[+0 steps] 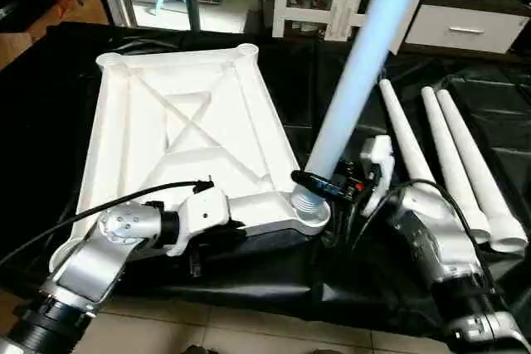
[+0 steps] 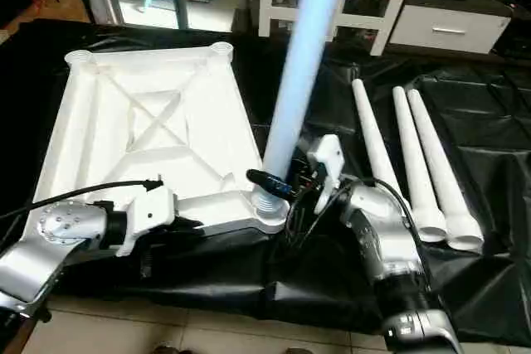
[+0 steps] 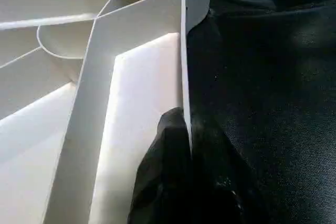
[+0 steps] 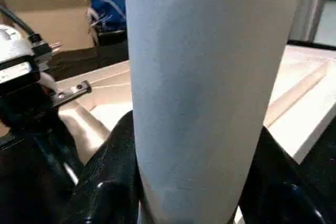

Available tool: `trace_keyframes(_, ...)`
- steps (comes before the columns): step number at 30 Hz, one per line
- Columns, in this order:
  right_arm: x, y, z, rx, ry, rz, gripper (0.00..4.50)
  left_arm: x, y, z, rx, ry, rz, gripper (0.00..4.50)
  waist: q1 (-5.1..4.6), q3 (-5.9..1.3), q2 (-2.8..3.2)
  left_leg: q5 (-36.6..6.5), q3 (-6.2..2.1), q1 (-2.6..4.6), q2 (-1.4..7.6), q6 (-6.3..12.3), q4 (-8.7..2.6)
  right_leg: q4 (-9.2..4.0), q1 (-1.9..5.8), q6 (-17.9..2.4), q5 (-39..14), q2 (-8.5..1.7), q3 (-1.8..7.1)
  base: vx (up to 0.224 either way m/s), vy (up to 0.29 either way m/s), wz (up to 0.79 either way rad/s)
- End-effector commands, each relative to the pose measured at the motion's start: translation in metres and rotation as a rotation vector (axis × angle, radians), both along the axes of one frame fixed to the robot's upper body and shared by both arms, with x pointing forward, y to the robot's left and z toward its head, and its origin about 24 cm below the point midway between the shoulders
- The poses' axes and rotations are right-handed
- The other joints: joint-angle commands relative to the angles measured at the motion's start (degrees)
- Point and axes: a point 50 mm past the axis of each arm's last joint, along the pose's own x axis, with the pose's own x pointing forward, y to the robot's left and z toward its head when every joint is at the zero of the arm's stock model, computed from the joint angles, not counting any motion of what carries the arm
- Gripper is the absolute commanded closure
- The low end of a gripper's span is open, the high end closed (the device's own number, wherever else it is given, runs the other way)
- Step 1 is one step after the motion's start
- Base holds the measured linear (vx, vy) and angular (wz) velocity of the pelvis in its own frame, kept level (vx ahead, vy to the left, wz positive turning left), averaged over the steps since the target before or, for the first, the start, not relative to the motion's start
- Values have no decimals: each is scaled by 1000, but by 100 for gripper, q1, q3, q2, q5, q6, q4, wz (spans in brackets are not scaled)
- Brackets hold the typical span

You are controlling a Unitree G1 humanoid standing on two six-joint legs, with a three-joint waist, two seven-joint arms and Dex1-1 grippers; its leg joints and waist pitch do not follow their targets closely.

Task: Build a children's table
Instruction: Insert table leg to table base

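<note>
Pinching the near rim of the tabletop (image 1: pixel 178 134) with my left gripper (image 3: pixel 186 129) kept it from sliding; right gripper (image 1: pixel 319 184) clamped the standing leg (image 1: pixel 357 72) low, seating it in the near corner socket (image 1: pixel 309 209). Three spare legs (image 1: pixel 452 155) lay beyond, rightward

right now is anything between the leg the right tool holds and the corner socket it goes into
Nothing visible. The leg held by the right tool already has its threaded end at the near corner socket of the tabletop.
</note>
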Motion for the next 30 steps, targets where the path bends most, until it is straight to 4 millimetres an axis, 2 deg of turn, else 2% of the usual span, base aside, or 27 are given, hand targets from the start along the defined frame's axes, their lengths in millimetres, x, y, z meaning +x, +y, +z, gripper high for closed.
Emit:
trace_keyframes(1,0,-4,2,14,-24,-41,264,-5,1,-20,76,53,19,444,-10,-238,44,-1539,-179,185,388,33,-555,-467,66,-1377,-705,-308,251,0,0,0)
trace_keyframes(7,-8,-2,-11,30,48,-31,264,-6,1,-24,94,57,18,444,22,-234,40,-1688,-176,198,392,-21,-570,-488,55,-1302,-843,-310,260,0,0,0)
trace_keyframes(8,-9,-2,-13,28,52,-30,264,-7,1,-24,92,58,18,444,21,-242,24,-1673,-181,188,390,-23,-573,-486,68,-1295,-846,-313,259,0,0,0)
trace_keyframes(14,-11,-5,-22,-12,71,-18,264,-10,-1,-23,74,72,0,444,30,-243,16,-1641,-176,185,392,-9,-568,-495,58,-1293,-887,-324,265,0,0,0)
trace_keyframes(19,-10,-8,-25,-42,75,2,265,-11,-2,-22,58,78,-22,449,25,-242,21,-1669,-175,194,391,-3,-574,-499,54,-1302,-891,-317,262,0,0,0)
trace_keyframes(23,-10,-8,-29,-76,78,22,265,-10,-3,-20,53,77,-30,450,20,-236,3,-1672,-173,186,391,7,-576,-503,54,-1303,-907,-321,262,0,0,0)
trace_keyframes(30,-15,-11,-36,-102,113,63,265,-9,-2,-19,59,82,-33,450,20,-229,-2,-1867,-181,206,395,-55,-595,-531,43,-1245,-1108,-318,266,0,0,0)
